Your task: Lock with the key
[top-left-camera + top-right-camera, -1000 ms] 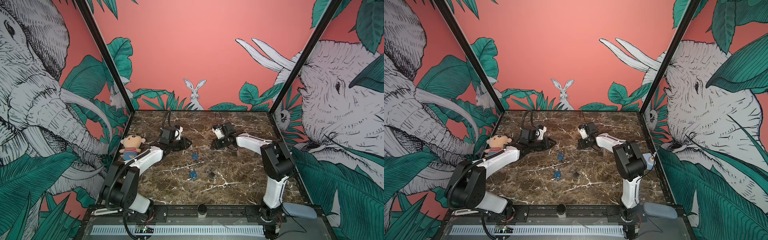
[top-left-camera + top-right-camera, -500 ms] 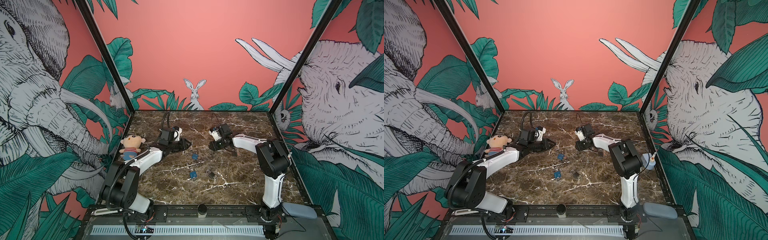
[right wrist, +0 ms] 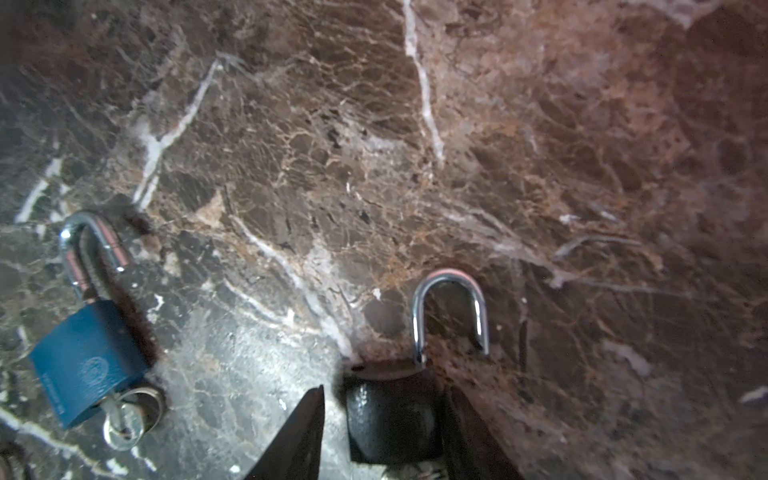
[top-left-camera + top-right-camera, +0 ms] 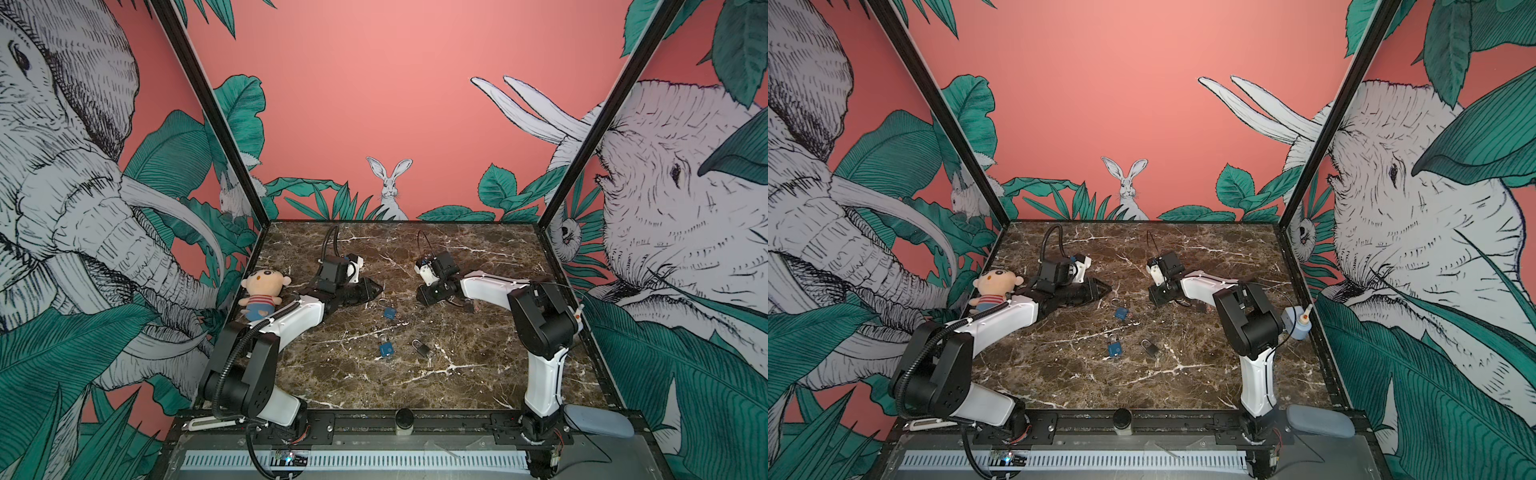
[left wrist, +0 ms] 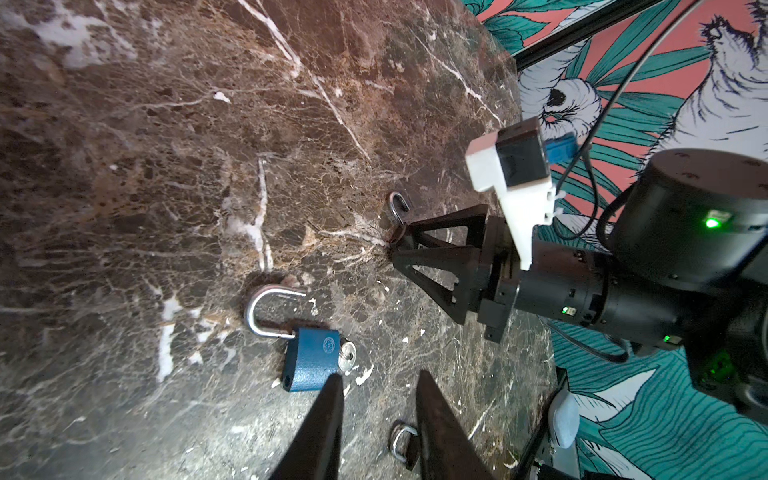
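A blue padlock (image 4: 389, 312) (image 4: 1121, 313) (image 5: 309, 361) (image 3: 87, 361) lies mid-table with its shackle swung open. The silver key (image 5: 347, 355) (image 3: 124, 419) sits in its bottom. My left gripper (image 4: 376, 289) (image 5: 379, 374) is well above the table and partly open. Nothing is between its fingers, and one fingertip is well clear of the blue body. My right gripper (image 4: 422, 297) (image 3: 386, 390) is open around a black padlock (image 3: 390, 419), also with an open shackle (image 5: 397, 205). One finger touches the body and a gap shows at the other. The gripper hides this padlock in both top views.
Nearer the front lie a second blue padlock (image 4: 386, 350) and a small black padlock (image 4: 422, 349). A small dark item (image 4: 469, 307) lies under my right forearm. A plush doll (image 4: 262, 295) sits at the left edge. A blue bottle (image 4: 1300, 326) stands by the right wall.
My right gripper has moved left towards the table's middle. The left arm and the loose padlocks have stayed put.
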`<state>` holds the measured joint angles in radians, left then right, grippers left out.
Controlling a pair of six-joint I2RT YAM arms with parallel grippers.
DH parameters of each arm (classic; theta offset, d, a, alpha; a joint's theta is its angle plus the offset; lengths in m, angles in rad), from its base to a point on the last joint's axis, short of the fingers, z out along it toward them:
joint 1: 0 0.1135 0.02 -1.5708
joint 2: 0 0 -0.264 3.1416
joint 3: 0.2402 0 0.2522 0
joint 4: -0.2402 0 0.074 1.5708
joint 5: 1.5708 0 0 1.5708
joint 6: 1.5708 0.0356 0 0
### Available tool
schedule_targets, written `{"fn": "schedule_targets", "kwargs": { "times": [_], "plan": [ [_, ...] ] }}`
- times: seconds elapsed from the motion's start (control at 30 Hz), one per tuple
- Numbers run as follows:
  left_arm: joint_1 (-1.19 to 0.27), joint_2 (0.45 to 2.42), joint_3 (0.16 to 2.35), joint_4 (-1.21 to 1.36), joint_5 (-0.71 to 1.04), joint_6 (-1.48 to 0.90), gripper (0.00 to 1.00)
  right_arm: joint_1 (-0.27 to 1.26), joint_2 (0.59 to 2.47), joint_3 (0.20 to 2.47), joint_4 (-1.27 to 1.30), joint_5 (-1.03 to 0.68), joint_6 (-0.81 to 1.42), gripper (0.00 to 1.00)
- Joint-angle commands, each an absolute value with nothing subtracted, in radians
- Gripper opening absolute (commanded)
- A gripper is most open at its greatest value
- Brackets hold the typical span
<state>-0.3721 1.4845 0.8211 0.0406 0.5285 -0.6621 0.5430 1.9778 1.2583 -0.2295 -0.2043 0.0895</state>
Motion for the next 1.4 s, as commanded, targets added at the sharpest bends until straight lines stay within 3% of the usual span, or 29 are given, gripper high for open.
{"fn": "schedule_targets", "kwargs": {
  "times": [0.0, 1.07, 1.37],
  "plan": [
    [-0.366, 1.445, 0.808, 0.074, 0.542, -0.672, 0.32, 0.562, 1.962, 1.269, -0.250, -0.127, 0.063, 0.46],
    [-0.364, 1.429, 0.804, 0.078, 0.541, -0.683, 0.32, 0.630, 2.032, 1.341, -0.314, 0.047, -0.024, 0.36],
    [-0.362, 1.417, 0.800, 0.065, 0.538, -0.674, 0.32, 0.637, 2.024, 1.344, -0.315, 0.057, -0.033, 0.14]
  ]
}}
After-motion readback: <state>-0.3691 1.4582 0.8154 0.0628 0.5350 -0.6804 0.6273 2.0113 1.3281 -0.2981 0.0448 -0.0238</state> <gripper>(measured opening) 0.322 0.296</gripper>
